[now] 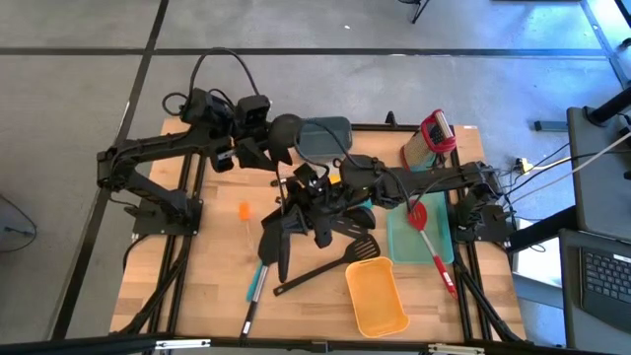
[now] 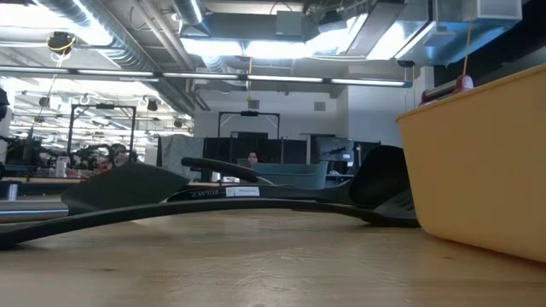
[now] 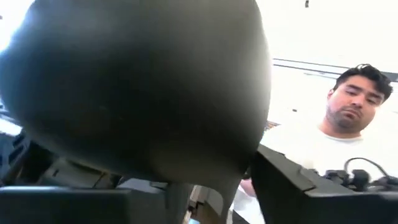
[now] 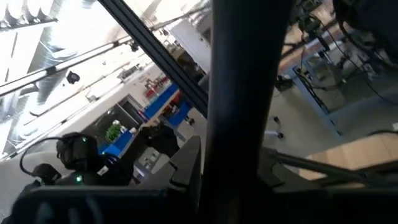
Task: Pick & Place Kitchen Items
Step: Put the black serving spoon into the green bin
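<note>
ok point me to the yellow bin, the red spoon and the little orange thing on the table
yellow bin [image 1: 377,301], high view, on its floor
red spoon [image 1: 417,213], high view, on its bowl
small orange item [image 1: 244,210], high view, on its middle

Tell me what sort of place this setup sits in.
Probably a robotics lab or open industrial workspace, not a kitchen: exposed ceiling ducts and strip lights, rows of equipment benches behind, and a wooden table on a black metal frame over a hard grey floor.

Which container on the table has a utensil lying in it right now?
The teal tray at the right side: the red spoon lies in it. The yellow bin toward the front shows nothing in it, and the grey-blue bin at the back likewise.
</note>
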